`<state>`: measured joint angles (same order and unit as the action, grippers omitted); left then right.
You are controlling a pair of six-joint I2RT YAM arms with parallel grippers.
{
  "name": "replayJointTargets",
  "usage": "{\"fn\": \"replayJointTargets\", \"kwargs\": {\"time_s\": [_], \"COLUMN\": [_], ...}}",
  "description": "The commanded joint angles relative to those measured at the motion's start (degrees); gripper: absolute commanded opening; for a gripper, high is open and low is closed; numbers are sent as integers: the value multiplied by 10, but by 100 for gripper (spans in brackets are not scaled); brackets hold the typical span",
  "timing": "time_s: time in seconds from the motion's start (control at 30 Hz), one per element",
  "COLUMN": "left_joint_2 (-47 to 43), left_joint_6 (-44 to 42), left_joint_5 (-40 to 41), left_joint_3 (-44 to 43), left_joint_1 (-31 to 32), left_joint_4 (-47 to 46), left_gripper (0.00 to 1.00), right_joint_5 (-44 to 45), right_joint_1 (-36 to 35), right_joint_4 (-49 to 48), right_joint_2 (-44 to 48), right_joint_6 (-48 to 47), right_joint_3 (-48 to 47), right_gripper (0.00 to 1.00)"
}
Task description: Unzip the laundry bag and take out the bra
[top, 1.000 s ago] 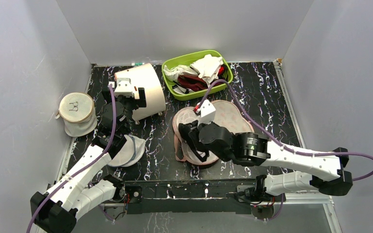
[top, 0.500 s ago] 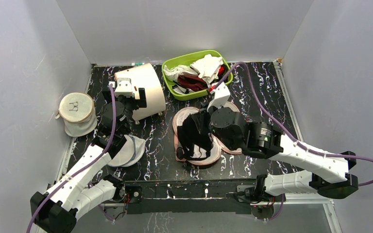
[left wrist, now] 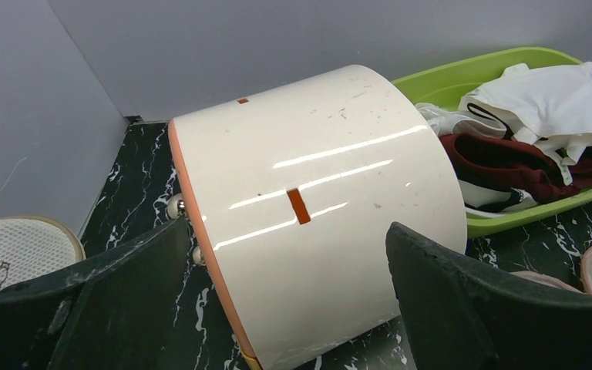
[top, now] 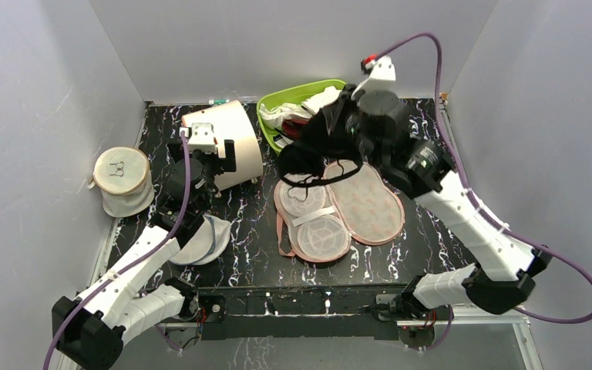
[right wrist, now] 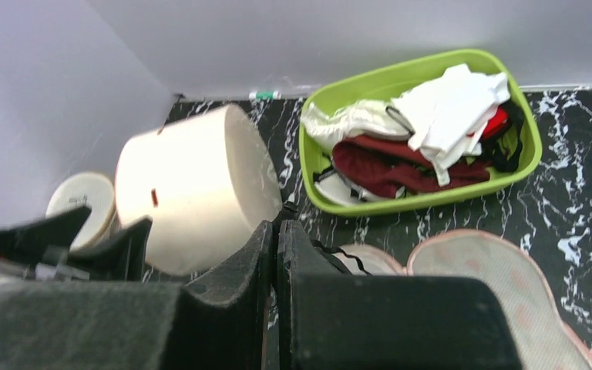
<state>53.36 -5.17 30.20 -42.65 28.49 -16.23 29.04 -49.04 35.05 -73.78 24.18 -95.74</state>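
Observation:
The peach-pink laundry bag (top: pixel 354 208) lies unzipped and spread flat mid-table, its pale mesh inside facing up; part of it shows in the right wrist view (right wrist: pixel 501 285). My right gripper (top: pixel 331 127) is shut on the black bra (top: pixel 312 150) and holds it in the air above the bag's far end, near the green tray; straps hang down. In the right wrist view the gripper (right wrist: pixel 276 231) has its jaws pressed together with thin black straps (right wrist: pixel 339 258) beside them. My left gripper (top: pixel 194 185) is open and empty beside the white cylinder (top: pixel 227 142); it also shows in the left wrist view (left wrist: pixel 289 308).
A green tray (top: pixel 274 131) of white and dark red clothes stands at the back. A white cylinder lies on its side at back left. A round mesh pouch (top: pixel 121 179) sits at far left; another mesh disc (top: pixel 204 239) lies near my left arm.
My right gripper has risen and swung toward the back, lifting the black bra up out of the open bag. The left arm has barely moved.

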Motion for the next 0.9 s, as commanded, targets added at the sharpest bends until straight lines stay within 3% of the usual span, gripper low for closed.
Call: {"fn": "replayJointTargets", "kwargs": {"time_s": [0.0,0.23,0.47,0.63,0.87], "left_joint_2": [9,21,21,17,9], "left_joint_6": [5,-4,-9,-12,-18], "left_joint_5": [-8,-2,-2,-1,4], "left_joint_3": [-22,-21,-18,-17,-15], "left_joint_1": [-1,-1,-1,-1,-1], "left_joint_4": [-11,-16,-24,-26,-32], "left_gripper": [98,98,98,98,98], "right_joint_5": [-107,-226,-260,-269,-339], "right_joint_1": [111,249,310,331,337], "right_joint_4": [-71,-109,-151,-231,-416], "right_joint_2": [-57,-187,-315,-374,-441], "right_joint_6": [-6,34,69,118,304], "right_joint_3": [-82,-206,-315,-296,-186], "right_gripper": [0,0,0,0,0]}}
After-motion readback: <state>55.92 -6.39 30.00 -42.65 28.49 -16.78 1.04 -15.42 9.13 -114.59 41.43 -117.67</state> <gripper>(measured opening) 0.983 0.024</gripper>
